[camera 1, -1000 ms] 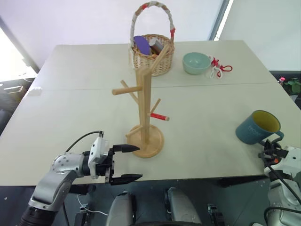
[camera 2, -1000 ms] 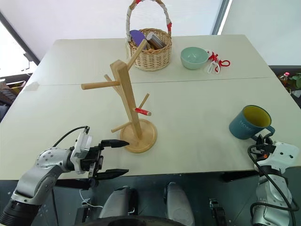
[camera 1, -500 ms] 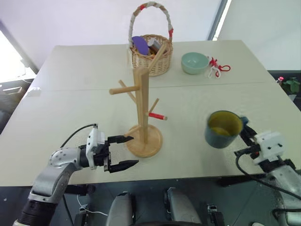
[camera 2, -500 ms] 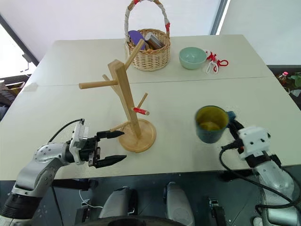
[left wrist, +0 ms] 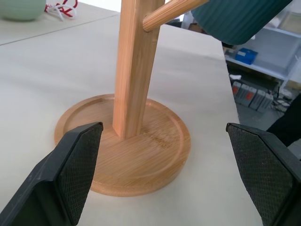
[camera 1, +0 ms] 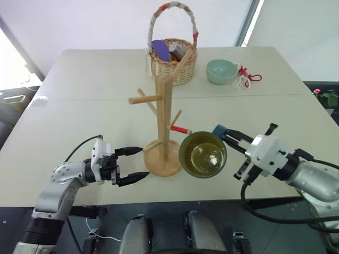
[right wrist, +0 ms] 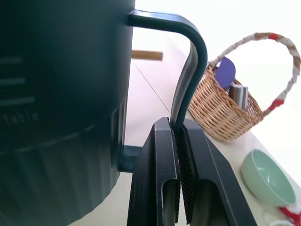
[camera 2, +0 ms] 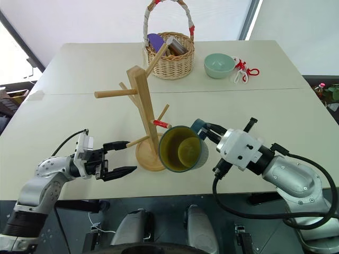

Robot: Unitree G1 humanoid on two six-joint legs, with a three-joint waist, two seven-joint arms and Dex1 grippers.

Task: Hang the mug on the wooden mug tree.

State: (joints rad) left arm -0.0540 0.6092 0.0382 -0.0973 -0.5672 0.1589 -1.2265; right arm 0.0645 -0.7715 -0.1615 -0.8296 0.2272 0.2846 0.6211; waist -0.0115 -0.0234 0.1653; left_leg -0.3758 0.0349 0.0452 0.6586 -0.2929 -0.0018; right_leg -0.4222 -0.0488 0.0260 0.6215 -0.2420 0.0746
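The teal-blue mug [camera 1: 203, 154], yellow-green inside, hangs in the air tipped on its side with its mouth toward me, just right of the wooden mug tree [camera 1: 164, 116]. My right gripper [camera 1: 225, 135] is shut on the mug's loop handle [right wrist: 193, 61], which sits pinched between its two pads. The tree's red-tipped peg [camera 1: 180, 129] sticks out just above the mug's rim. At the tree's left, my left gripper [camera 1: 142, 162] is open and level, its fingers [left wrist: 77, 165] pointing toward the round base [left wrist: 127, 155] without touching it.
A woven wicker basket [camera 1: 170, 58] with items in it stands at the back of the table, behind the tree. A pale mint bowl [camera 1: 221, 70] and a red-and-white cord [camera 1: 246, 76] lie to its right. The table's front edge [camera 1: 212, 198] runs just below both grippers.
My right arm has swung left and up from the table's right edge, carrying the mug to beside the tree and tipping its mouth toward me. The left gripper has drawn back to the left, away from the base.
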